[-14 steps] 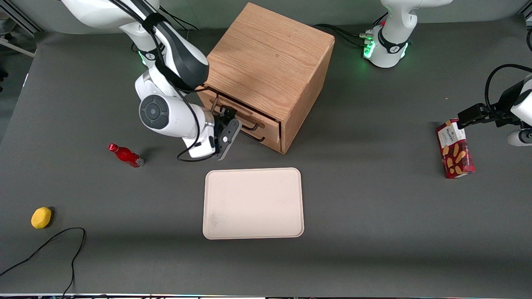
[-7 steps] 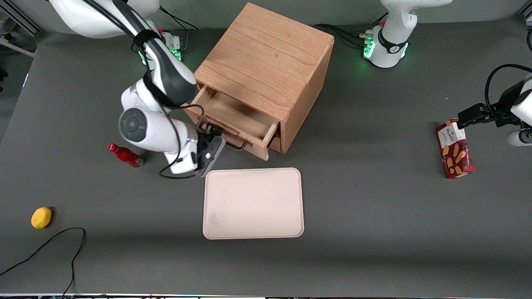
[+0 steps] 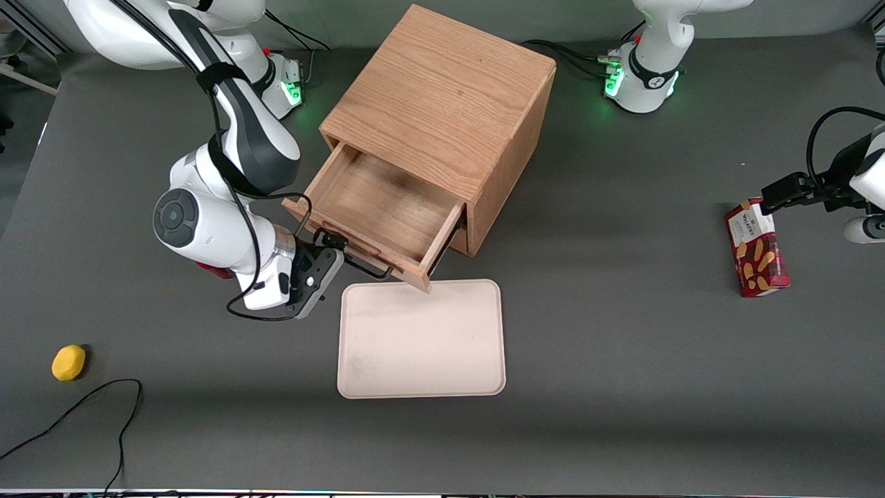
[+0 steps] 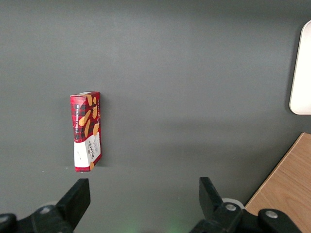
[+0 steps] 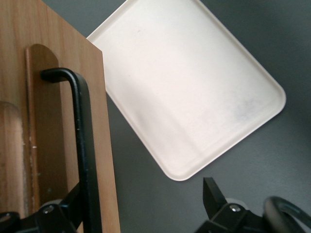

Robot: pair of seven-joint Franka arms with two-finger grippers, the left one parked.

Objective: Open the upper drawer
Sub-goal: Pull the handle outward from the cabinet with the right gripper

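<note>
With the upper drawer (image 3: pixel 377 214) standing well out of the cabinet (image 3: pixel 442 117), front view puts the gripper (image 3: pixel 330 250) at its handle (image 3: pixel 359 264), drawer front just above the tray (image 3: pixel 422 339) edge at 12 o'clock. Right wrist view: fingers spread, handle (image 5: pixel 82 141) between them, no squeeze evident. Judgement: pull still under way; once it is done, release and back off clear.

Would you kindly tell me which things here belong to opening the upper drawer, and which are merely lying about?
Job in hand:
- light-oak upper drawer, pulled out
- its black metal bar handle
- right gripper, at the handle

Lying about:
- cream rectangular tray
- red bottle
- yellow lemon
- red biscuit box
</note>
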